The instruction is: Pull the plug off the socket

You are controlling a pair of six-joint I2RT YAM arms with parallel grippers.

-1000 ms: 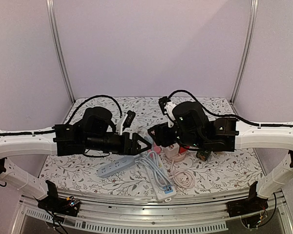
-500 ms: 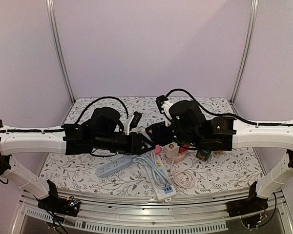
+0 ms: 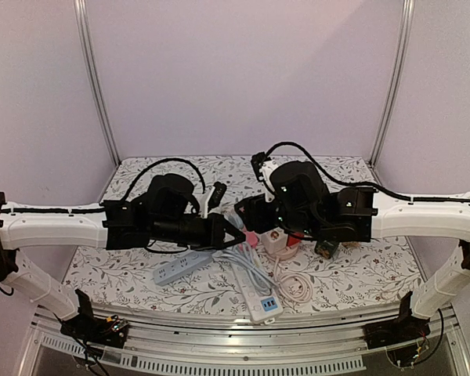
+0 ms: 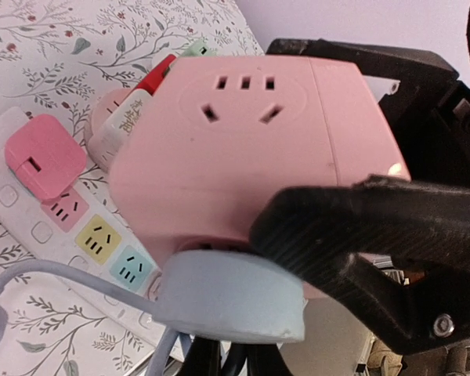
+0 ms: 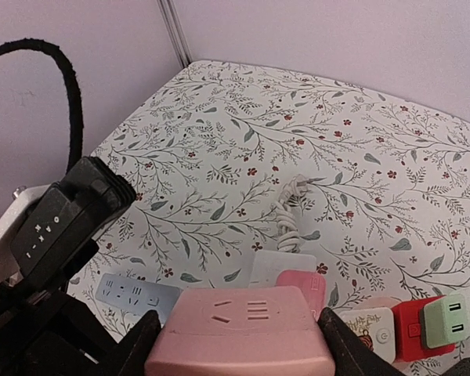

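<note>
A pink cube socket (image 4: pixel 251 141) hangs above the table between the two arms. In the right wrist view the pink socket (image 5: pixel 247 329) sits between my black fingers (image 5: pixel 137 348), so my right gripper (image 5: pixel 247 348) is shut on it. A pale blue round plug (image 4: pixel 227 301) sits in the socket's lower face, its blue cable (image 3: pixel 247 266) trailing down to the table. My left gripper (image 4: pixel 243 313) is shut on this plug; both black fingers grip its back end. In the top view my left gripper (image 3: pixel 236 235) meets my right gripper (image 3: pixel 252 218).
A white power strip (image 3: pixel 254 294) with coloured outlets lies below the grippers, with a grey-blue strip (image 3: pixel 180 270) to its left. A pink coiled cable (image 3: pixel 295 288) and a cluster of red, white and green adapters (image 5: pixel 423 321) lie on the right. A bundled white cord (image 5: pixel 288 211) lies farther back.
My left arm has moved right to the socket and its jaws have closed on the blue plug. The right gripper has kept hold of the pink socket, shifting slightly left.
</note>
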